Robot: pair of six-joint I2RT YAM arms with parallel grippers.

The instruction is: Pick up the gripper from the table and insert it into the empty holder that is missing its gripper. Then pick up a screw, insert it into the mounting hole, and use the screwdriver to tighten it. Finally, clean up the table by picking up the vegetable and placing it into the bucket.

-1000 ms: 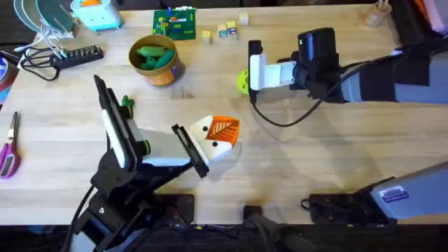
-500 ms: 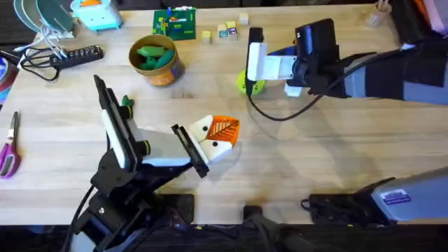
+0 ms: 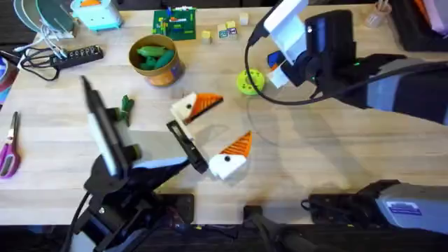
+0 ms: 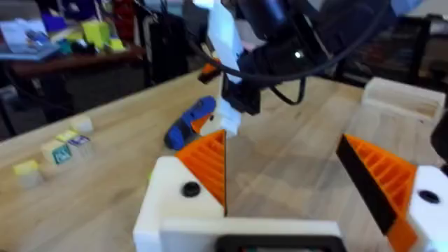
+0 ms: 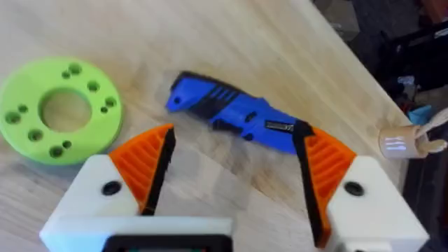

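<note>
**A:** Where is the screwdriver (image 5: pixel 238 115), and what does it look like?

**B:** It lies flat on the table (image 3: pixel 336 161), towards the far side. It has a fat, bright blue body with a black section across the middle and a small pale label. One end is rounded. The other end runs behind an orange pad (image 5: pixel 325 168), so I can't tell what its tip looks like.

**A:** Is anything holding it?

**B:** No. The right claw (image 5: pixel 231 164) hangs over it with its two fingers spread wide and nothing between them. In the right wrist view I see no pad touching the blue body.

**A:** What is closest to it?

**B:** A flat yellow-green disc (image 3: pixel 250 81) with a round hole and small holes around it. Seen from overhead, the disc sits just beside the screwdriver at about seven o'clock, and the two are apart.

**A:** And the other arm?

**B:** The left claw (image 3: pixel 213 129) is near the middle of the table, at about seven o'clock from the disc. It is also spread wide and empty, with ribbed orange pads on both white fingers.

**A:** What is farther out?

**B:** The bucket (image 3: pixel 170 70) is at ten o'clock from the left claw, with light green pods (image 3: pixel 154 54) inside. The vegetable (image 3: pixel 126 105) is small and dark green. It lies on the wood at about nine o'clock from that claw, well apart from the bucket.
</note>
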